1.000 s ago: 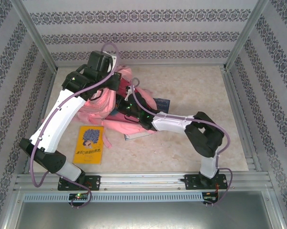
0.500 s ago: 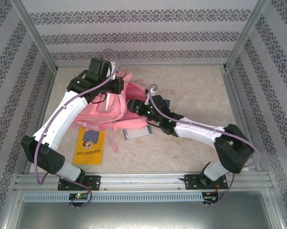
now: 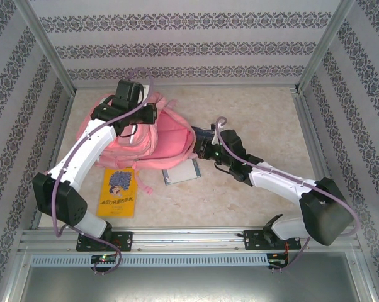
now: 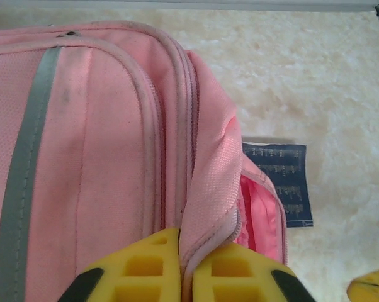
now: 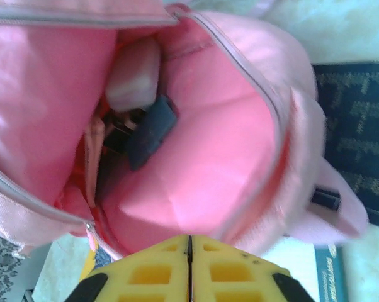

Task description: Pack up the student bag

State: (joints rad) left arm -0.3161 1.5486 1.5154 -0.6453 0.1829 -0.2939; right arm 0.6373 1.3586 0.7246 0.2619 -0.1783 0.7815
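Top external view: the student bag (image 3: 167, 135), a large pink soft-fabric backpack with pale trim, lies flat on the pale marbled tabletop (image 3: 259, 107), left of centre and toward the back. The left gripper (image 3: 150, 114) sits at its upper edge, and the right gripper (image 3: 201, 148) is at its right-hand end. A thin yellow-covered book (image 3: 117, 192) lies near the bag's front-left corner. A flat grey book (image 3: 181, 171) sits just in front of the bag, and a dark blue booklet (image 3: 205, 133) peeps out beside the right end.

Left wrist view: the yellow fingers are almost together, pinching a fold of the bag's zip rim. The cloth buckles there, so I judge the bag limp and light. It will probably sag and drag rather than lift as one piece. The stitched zip edge or a strap looks like the soundest hold.

Right wrist view: the right gripper's fingers are pressed together with nothing between them, just before the bag's gaping mouth. Inside lie a pale pink rounded item (image 5: 134, 75) and a dark blue flat item (image 5: 153, 129). The mouth would likely slump shut if the rim were let go.
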